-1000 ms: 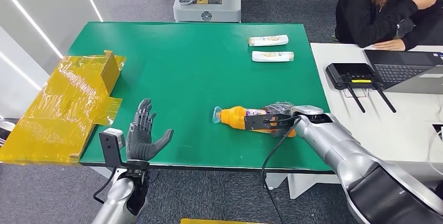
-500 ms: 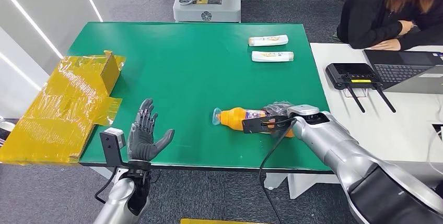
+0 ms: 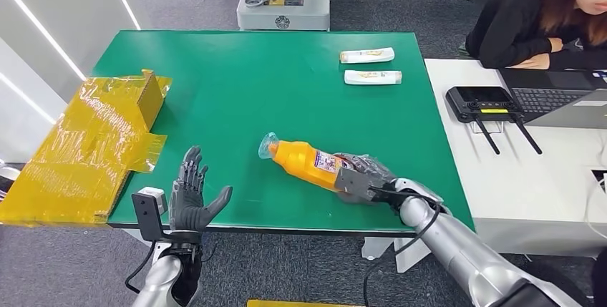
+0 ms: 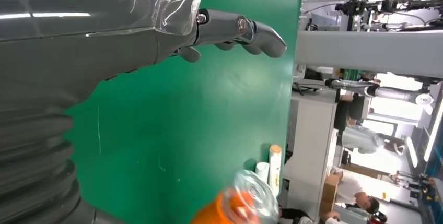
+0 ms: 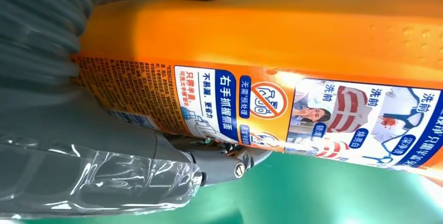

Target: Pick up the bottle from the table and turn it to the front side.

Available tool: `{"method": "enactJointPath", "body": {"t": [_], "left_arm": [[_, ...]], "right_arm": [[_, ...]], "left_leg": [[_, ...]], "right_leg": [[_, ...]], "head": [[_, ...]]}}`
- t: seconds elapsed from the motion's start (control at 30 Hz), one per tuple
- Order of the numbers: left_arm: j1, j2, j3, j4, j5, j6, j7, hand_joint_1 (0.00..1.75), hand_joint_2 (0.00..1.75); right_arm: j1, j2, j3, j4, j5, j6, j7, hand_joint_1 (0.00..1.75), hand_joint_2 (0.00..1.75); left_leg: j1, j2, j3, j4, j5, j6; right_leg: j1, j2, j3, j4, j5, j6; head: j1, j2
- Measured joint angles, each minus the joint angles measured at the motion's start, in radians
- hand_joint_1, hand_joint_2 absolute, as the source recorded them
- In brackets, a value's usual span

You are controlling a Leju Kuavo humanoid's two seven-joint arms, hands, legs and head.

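The pick-up part of the task appears to be done: the orange plastic bottle with a clear cap (image 3: 304, 161) is gripped at its base end by the right robot hand (image 3: 361, 179), whose fingers are wrapped around the body, as is seen closely in the right wrist view. The bottle is held tilted over the near right part of the green table (image 3: 272, 78), its cap end pointing away from the robot hand and toward the table's middle. Whether it is fully clear of the surface cannot be told for certain, though it is judged to be lifted. The turning to the front side is judged to be still under way or not yet finished, since the face seen by the wrist camera carries dense small print and instruction panels, which suggests a back or side label.

The bottle is bright orange with a glossy surface, a printed label in blue, white and orange (image 5: 292, 109) and a transparent cap (image 4: 256, 192).

The left robot hand (image 3: 190, 192) is held at the near left edge of the table with its fingers spread apart and nothing in it.
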State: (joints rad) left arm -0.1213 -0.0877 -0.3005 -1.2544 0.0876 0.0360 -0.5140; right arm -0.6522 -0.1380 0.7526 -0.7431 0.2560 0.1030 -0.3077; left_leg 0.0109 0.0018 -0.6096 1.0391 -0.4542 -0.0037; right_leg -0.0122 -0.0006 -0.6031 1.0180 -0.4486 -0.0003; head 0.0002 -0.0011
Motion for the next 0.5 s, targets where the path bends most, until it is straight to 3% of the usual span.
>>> {"method": "enactJointPath", "body": {"t": [0.3, 0.5], "left_arm": [[0.011, 0.005, 0.003, -0.002, -0.001, 0.008, -0.005, 0.00, 1.75], [0.006, 0.005, 0.003, -0.002, -0.001, 0.011, -0.006, 0.00, 1.75]], "right_arm": [[0.183, -0.024, -0.128, -0.193, -0.035, -0.058, -0.028, 1.75, 1.75], [0.251, -0.031, -0.180, -0.252, -0.053, -0.081, -0.050, 1.75, 1.75]], "left_leg": [[0.000, 0.000, -0.001, 0.000, 0.000, 0.000], [0.000, 0.000, -0.001, 0.000, 0.000, 0.000]], "right_leg": [[0.000, -0.001, 0.000, -0.001, 0.000, 0.000], [0.000, 0.000, 0.000, -0.001, 0.000, 0.000]], "head": [[0.000, 0.000], [0.000, 0.000]]}}
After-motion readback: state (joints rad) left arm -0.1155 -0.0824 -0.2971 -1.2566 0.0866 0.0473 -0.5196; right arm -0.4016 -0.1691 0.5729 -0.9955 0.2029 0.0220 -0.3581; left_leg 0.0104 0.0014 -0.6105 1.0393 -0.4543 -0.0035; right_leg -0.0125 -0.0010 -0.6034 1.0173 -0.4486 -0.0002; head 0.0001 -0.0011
